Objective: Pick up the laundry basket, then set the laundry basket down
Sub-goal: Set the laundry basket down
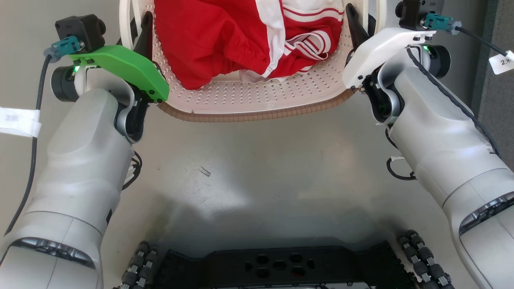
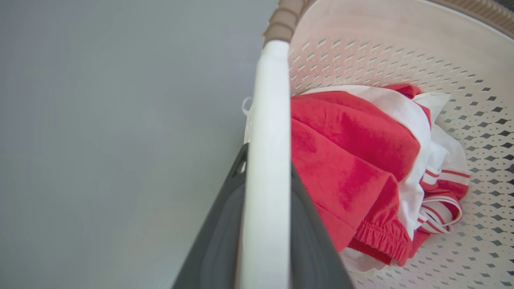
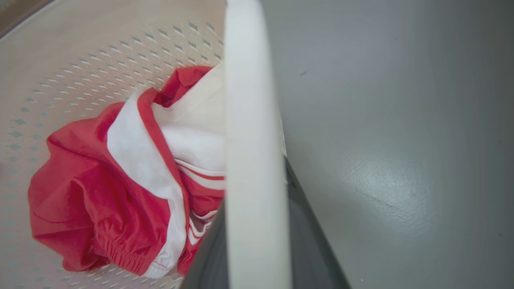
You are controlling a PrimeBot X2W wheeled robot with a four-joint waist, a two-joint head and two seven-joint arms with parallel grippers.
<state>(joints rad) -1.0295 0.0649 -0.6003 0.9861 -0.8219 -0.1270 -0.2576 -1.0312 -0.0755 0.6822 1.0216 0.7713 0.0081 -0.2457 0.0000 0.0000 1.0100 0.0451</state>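
Nearest me is the black wheeled base [image 1: 277, 265], with two pale forearms [image 1: 80, 160] reaching forward over the grey floor [image 1: 257, 168]. On the left, the left gripper [image 2: 267, 160] has its dark fingers [image 2: 217, 241] pinched on the white left handle [image 2: 267, 100]. Between the arms is the laundry basket [image 1: 257, 102], red-and-white clothes [image 1: 209, 36] inside; whether it's off the floor I can't tell. The right gripper [image 3: 253, 188] clamps the right handle [image 3: 249, 80] likewise. I'd open both grippers together, letting go of the handles.
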